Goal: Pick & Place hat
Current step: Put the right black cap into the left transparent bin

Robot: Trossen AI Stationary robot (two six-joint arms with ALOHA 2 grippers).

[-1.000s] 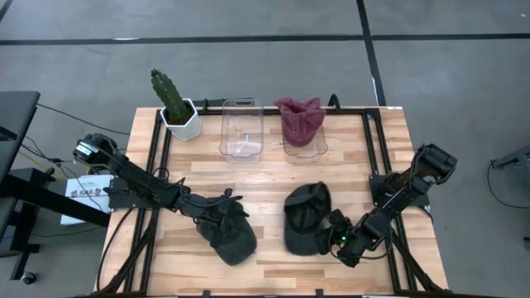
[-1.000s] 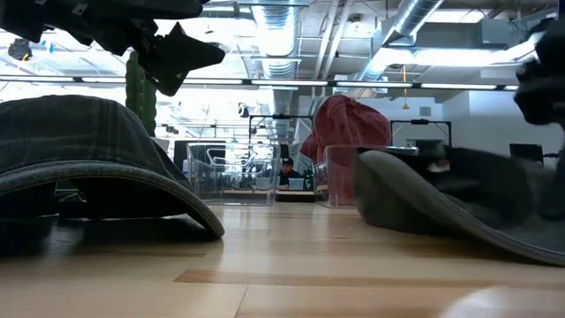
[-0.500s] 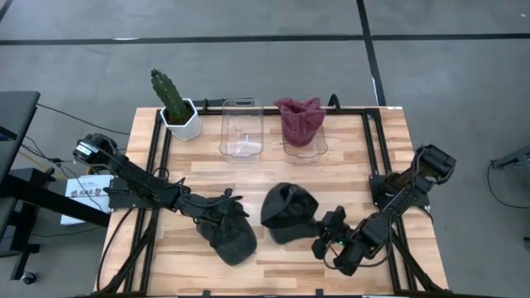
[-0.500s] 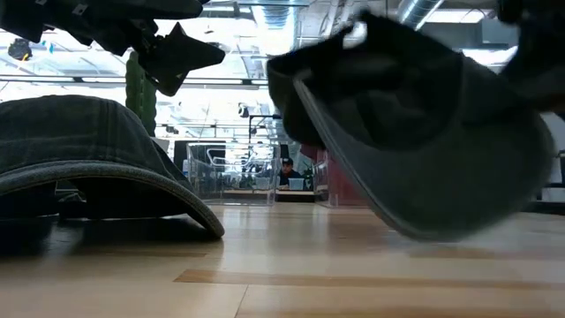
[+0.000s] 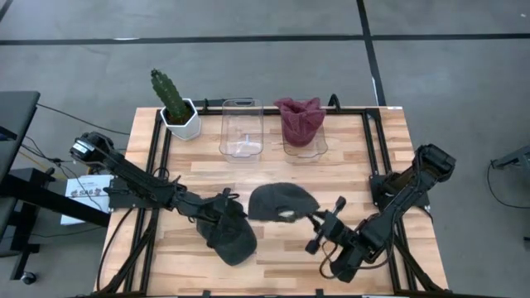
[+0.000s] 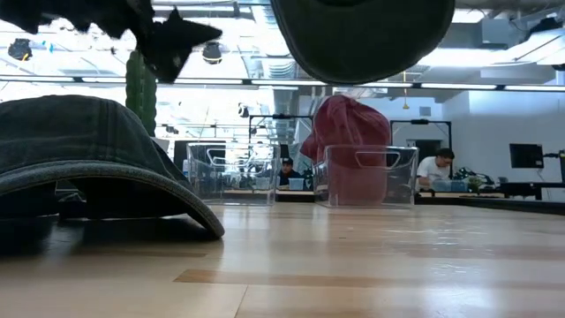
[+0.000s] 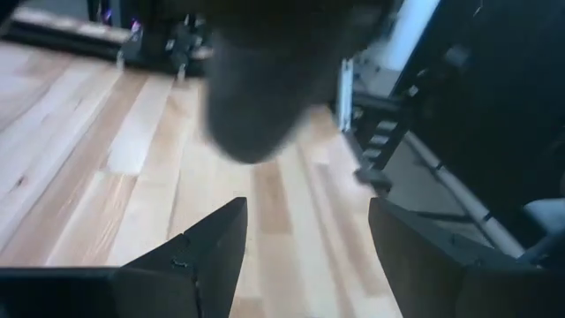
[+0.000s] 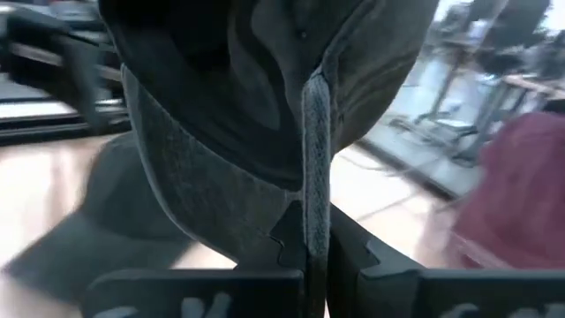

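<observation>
The right gripper is clamped on a dark hat, holding it in the air above the middle of the table; in the right wrist view its fingers pinch the hat's edge. The left gripper hangs with fingers apart above a second dark hat lying at the near left. At the far side stand 2 clear bins: an empty one and one holding a maroon hat

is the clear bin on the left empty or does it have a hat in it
Empty: the left clear bin shows only its bare floor, while the right bin holds a red hat.
</observation>
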